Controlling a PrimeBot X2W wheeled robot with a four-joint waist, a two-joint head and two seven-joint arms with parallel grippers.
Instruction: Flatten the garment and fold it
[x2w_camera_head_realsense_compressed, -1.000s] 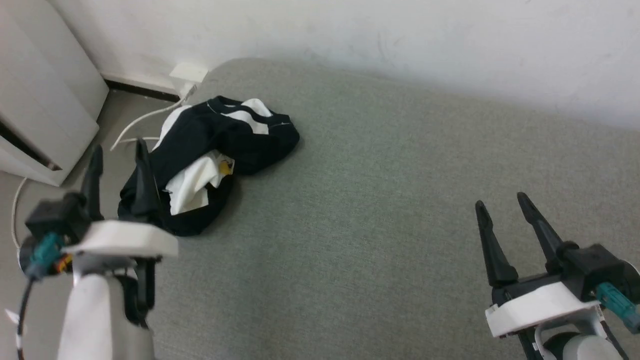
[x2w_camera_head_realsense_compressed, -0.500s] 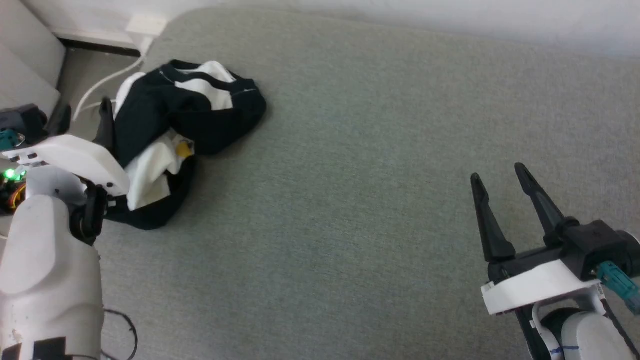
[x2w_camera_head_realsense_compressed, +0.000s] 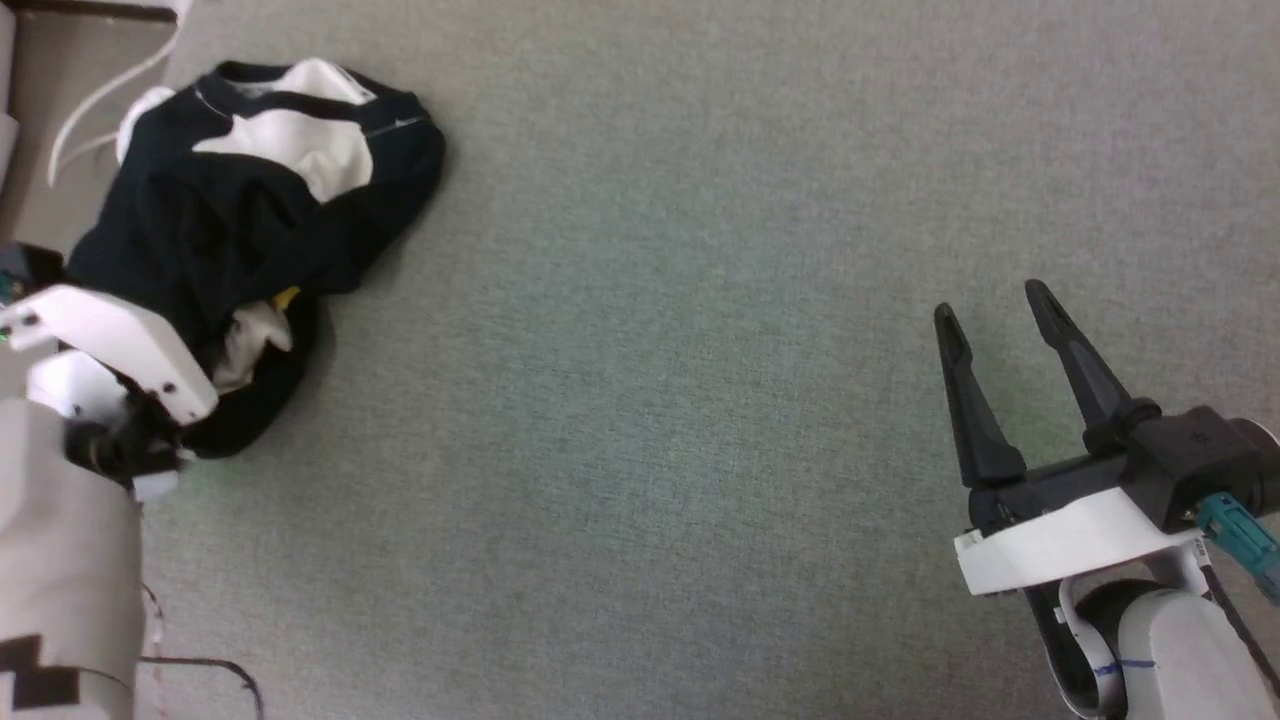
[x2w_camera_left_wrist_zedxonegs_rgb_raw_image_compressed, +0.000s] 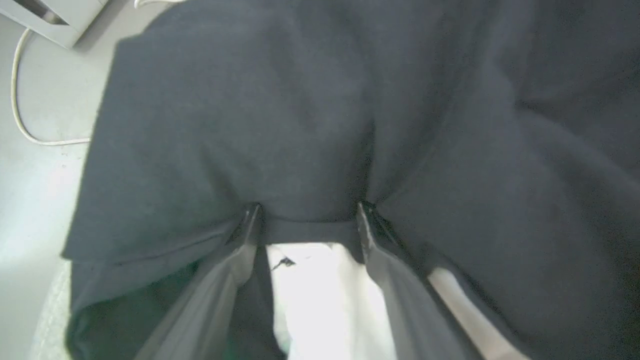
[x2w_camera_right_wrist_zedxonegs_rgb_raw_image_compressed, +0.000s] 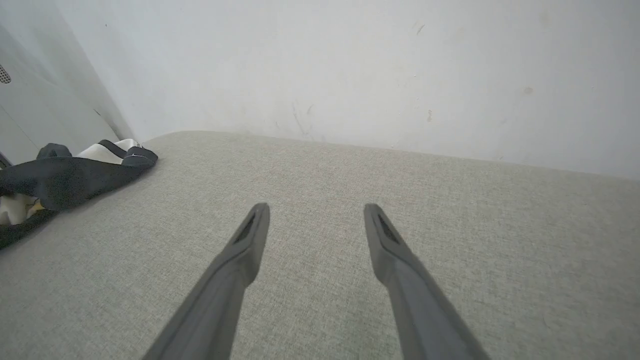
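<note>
The garment (x2w_camera_head_realsense_compressed: 250, 230) lies bunched in a heap on the grey cushion (x2w_camera_head_realsense_compressed: 700, 400), right at the left gripper (x2w_camera_left_wrist_zedxonegs_rgb_raw_image_compressed: 307, 215) and well away to the left of the right gripper (x2w_camera_head_realsense_compressed: 990, 303). The left gripper's jaws stand wide, nothing pinched. Its tips are pushed in under a black fold, and white cloth shows in the gap between the two fingers. The right gripper hangs over bare cushion, jaws spread and empty.

The shirt looks light, soft and limp. It should sag from any single hold and drag its loose layers along, and it is not likely to slip or be harmed. The black fold lying across the left fingertips looks like a fair place to close on. A hem edge or a shoulder seam would spread it better, though none can be picked out in the heap.

The heap's long axis runs from the left gripper straight ahead and a little to its right. The white panel crossed by black sits at the far end, and a white flap with a yellow tag is tucked in at the near end. Collar and hem cannot be told apart, so which way the shirt points is unclear
</note>
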